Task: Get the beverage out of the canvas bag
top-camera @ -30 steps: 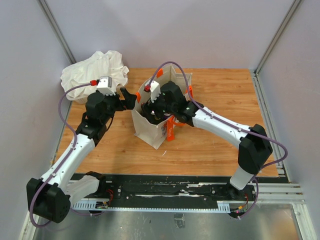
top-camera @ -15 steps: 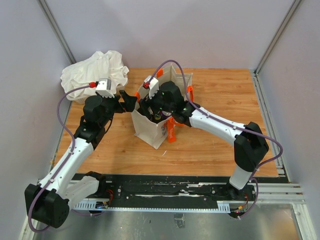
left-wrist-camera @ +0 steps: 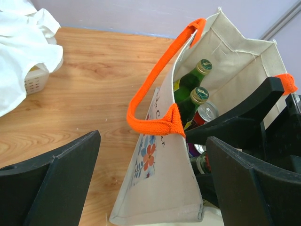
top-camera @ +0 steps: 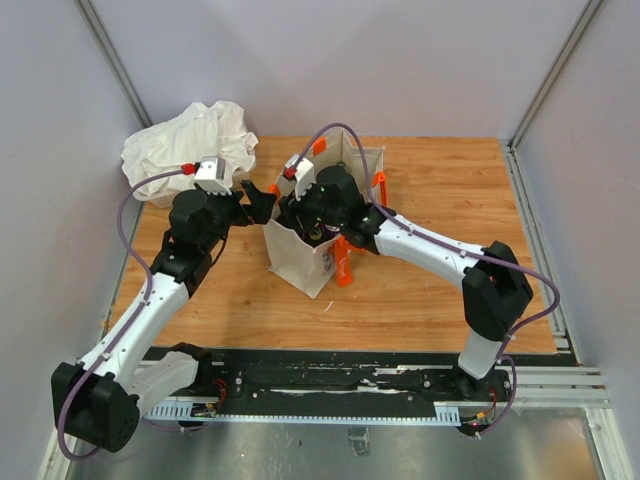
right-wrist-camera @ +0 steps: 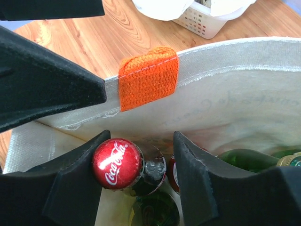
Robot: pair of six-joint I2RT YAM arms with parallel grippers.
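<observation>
The right claw (right-wrist-camera: pixel 140 141) is inside the canvas bag (right-wrist-camera: pixel 225 89) standing on the desk (top-camera: pixel 440 180), fingers spread around a red-capped Coca-Cola bottle (right-wrist-camera: pixel 117 163); a grasp looks imminent. The left claw (left-wrist-camera: pixel 153 141), spread, has stayed near the rim.

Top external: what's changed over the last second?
The right gripper eased left across the mouth of the canvas bag, its elbow swinging in. Its open fingers now straddle a red-capped bottle, with nothing gripped yet. The left gripper stayed open at the bag's left rim. The bag and the white cloth heap have not moved.
</observation>
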